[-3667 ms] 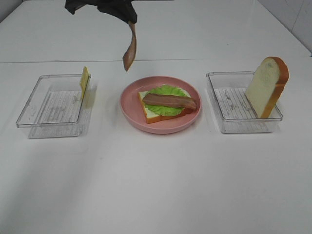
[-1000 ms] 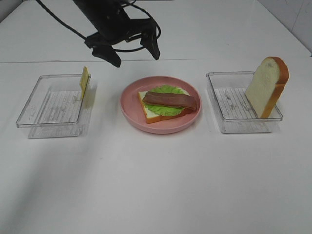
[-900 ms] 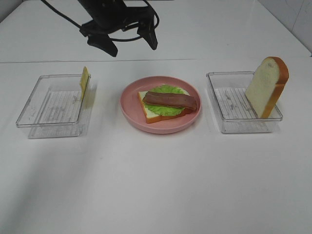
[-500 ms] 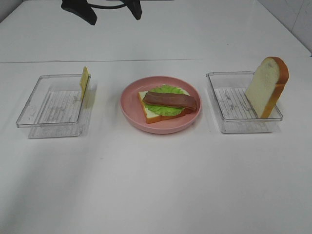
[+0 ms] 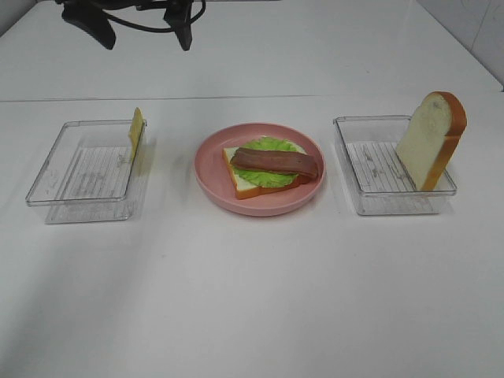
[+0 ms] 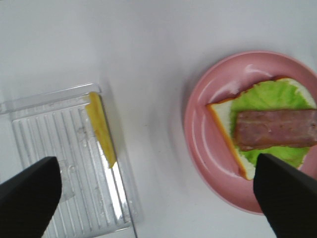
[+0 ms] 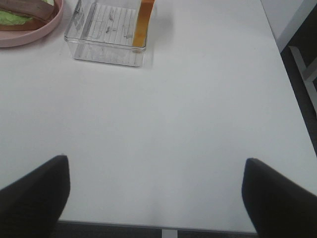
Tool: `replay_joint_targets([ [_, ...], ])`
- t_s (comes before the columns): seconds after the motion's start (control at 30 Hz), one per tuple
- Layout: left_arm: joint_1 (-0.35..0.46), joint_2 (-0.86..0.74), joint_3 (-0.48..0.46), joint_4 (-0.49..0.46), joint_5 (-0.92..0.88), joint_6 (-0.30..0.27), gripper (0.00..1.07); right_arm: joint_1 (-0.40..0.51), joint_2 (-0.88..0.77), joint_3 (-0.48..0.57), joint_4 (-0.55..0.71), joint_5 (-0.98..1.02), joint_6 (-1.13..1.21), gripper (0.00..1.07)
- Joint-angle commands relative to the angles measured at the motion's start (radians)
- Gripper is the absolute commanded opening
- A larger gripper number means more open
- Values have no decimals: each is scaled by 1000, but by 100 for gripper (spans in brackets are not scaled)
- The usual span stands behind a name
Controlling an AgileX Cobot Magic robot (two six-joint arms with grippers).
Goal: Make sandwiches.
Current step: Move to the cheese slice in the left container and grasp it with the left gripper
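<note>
Left claw (image 5: 146,39) moved leftward, partly cut off at top edge, wide, empty; right claw (image 7: 154,166) wide.

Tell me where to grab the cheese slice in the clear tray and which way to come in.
Pinch the cheese slice by its top edge, coming straight down. It stands on edge against the wall of the clear tray nearest the pink plate, so the top edge looks like the freest part.
</note>
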Motion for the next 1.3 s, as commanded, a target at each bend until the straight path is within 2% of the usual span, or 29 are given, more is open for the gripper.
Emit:
replay_joint_targets([
  [0.03, 29, -5, 31, 17, 102, -15, 98, -5, -28, 3, 1, -6, -1, 92],
  [0.27, 115, -5, 100, -4, 56, -29, 98, -5, -28, 3, 1, -6, -1, 92],
  [0.4, 127, 0, 115, -17, 23, -30, 98, -5, -28, 3, 1, -6, -1, 92],
  [0.73, 129, 110, 116, -97, -43, -40, 98, -5, -28, 3, 1, -6, -1, 92],
  [1.03, 129, 165, 116, -99, -105, -88, 98, -5, -28, 3, 1, -6, -1, 92],
  [1.3, 129, 207, 116, -107, -130, -93, 98, -5, -28, 3, 1, -6, -1, 92],
])
